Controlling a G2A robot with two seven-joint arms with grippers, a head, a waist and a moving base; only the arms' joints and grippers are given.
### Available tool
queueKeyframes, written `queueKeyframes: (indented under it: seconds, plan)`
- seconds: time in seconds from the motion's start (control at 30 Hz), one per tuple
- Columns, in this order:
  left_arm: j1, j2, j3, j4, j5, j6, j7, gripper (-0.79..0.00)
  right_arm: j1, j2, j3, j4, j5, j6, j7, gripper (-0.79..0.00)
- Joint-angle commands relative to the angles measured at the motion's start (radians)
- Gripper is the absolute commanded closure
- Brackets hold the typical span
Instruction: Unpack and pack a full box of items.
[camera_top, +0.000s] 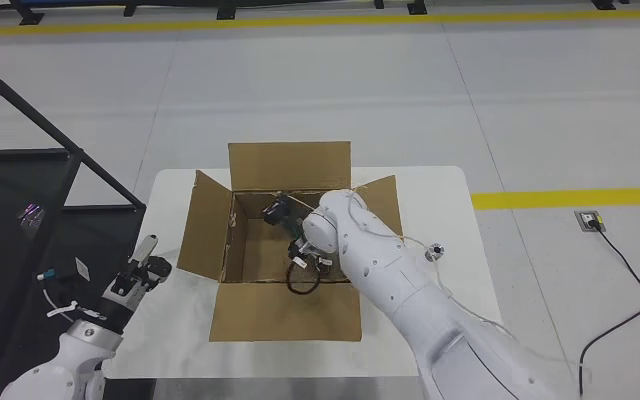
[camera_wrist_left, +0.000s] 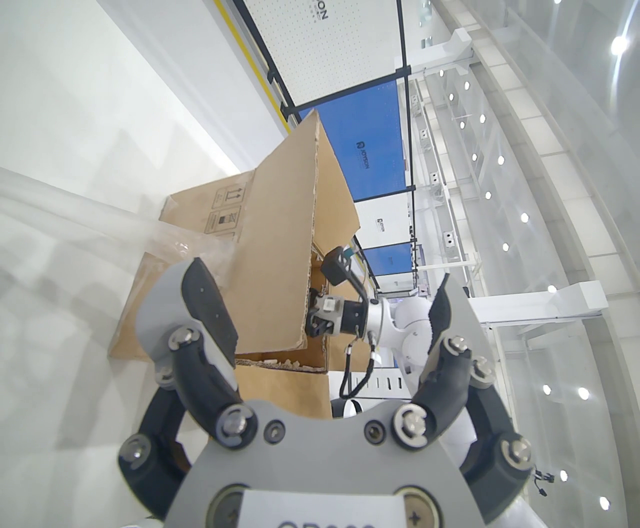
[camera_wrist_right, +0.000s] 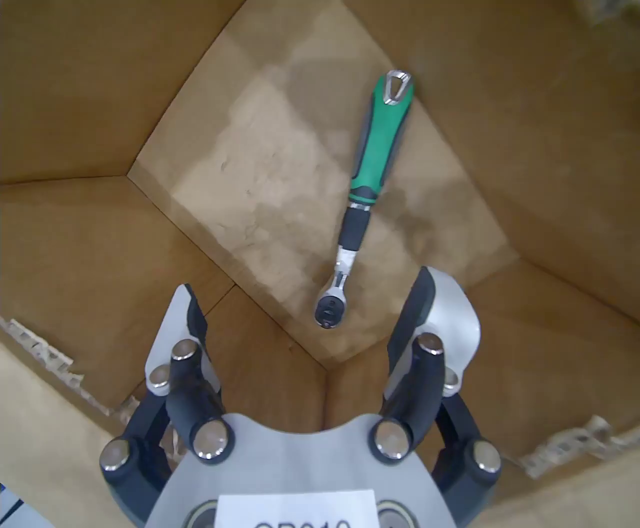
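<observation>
Where overlain by the right arm (camera_top: 372, 255), the box (camera_top: 285, 312) is masked.
Left end effector (camera_wrist_left: 320, 285) and right end effector (camera_wrist_right: 305, 286) are held released.

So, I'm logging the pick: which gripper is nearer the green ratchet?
Right. The right gripper hangs open over the ratchet in the box; the left gripper sits outside it, beside a flap.

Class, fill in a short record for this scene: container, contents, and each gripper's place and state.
Container: cardboard box, flaps open, on the white table
Contents: ratchet wrench, green handle, lying on the box floor
Right gripper: open, empty, inside the box above the wrench
Left gripper: open, empty, outside the box by a side flap
</observation>
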Motion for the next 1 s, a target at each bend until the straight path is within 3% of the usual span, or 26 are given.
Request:
queueKeyframes:
  seconds: [0.0,0.03,0.1,0.23,0.83,0.97]
  plan:
    - [-0.007,0.0,-0.006,0.006,-0.011,0.01,0.01,-0.785,0.003,-0.018,0.003,0.057,0.03,0.009,-0.039,-0.674]
    - [-0.01,0.001,-0.008,0.007,-0.012,0.012,0.01,-0.785,0.006,-0.026,0.003,0.083,0.035,0.031,-0.057,-0.634]
    - [-0.012,0.002,-0.01,0.009,-0.017,0.013,0.009,-0.785,0.004,-0.039,-0.001,0.111,0.037,0.059,-0.076,-0.628]
    - [-0.012,0.002,-0.01,0.009,-0.017,0.013,0.009,-0.785,0.004,-0.039,-0.001,0.111,0.037,0.059,-0.076,-0.785]
    - [-0.012,0.002,-0.01,0.009,-0.017,0.013,0.009,-0.785,-0.004,-0.038,-0.007,0.106,0.025,0.051,-0.074,-0.785]
    - [-0.01,0.001,-0.002,-0.002,-0.007,0.006,0.021,-0.785,-0.023,-0.036,-0.008,0.055,0.011,0.095,-0.055,-0.785]
